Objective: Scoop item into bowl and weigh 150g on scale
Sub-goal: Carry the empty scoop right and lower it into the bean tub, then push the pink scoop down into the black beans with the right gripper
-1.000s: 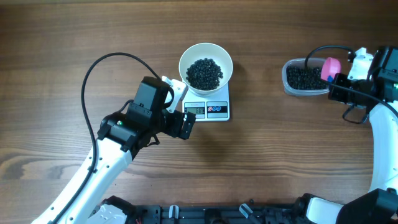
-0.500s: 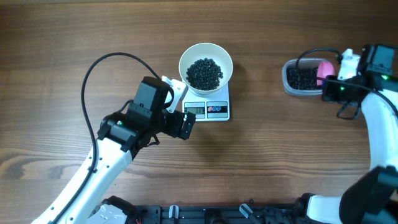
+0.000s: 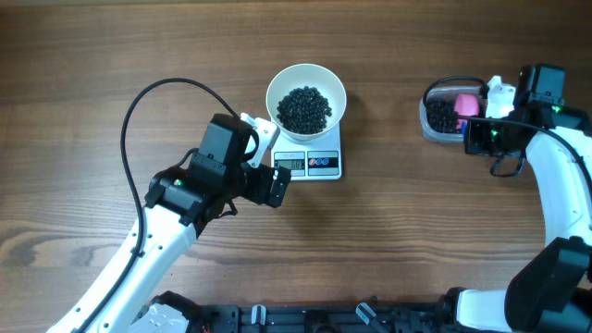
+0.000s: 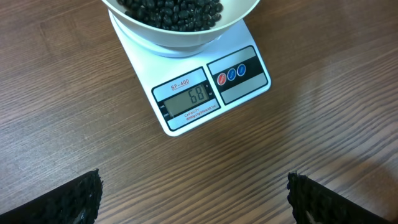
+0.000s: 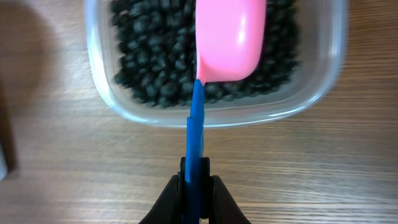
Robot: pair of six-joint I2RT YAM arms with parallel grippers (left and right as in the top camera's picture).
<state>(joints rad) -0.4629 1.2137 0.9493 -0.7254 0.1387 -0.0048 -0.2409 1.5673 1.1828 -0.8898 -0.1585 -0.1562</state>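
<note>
Worktop (image 3: pixel 92 55) wood is risking spilled beans (image 5: pixel 143 68): right gripper (image 5: pixel 198 186) is pinching the scoop (image 5: pixel 230 37) by its thin handle, left gripper (image 4: pixel 194 196) is gaping empty

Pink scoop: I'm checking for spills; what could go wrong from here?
The right gripper pinches only the blue handle of the pink plastic scoop; loaded, it could twist and spill black beans outside the clear plastic tub. The white digital scale under the round white bowl shows 68, so more carries, each risking drops.

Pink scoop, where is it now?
Overhead, the pink scoop sits far right, over the clear tub of black beans, held by the right tool.
</note>
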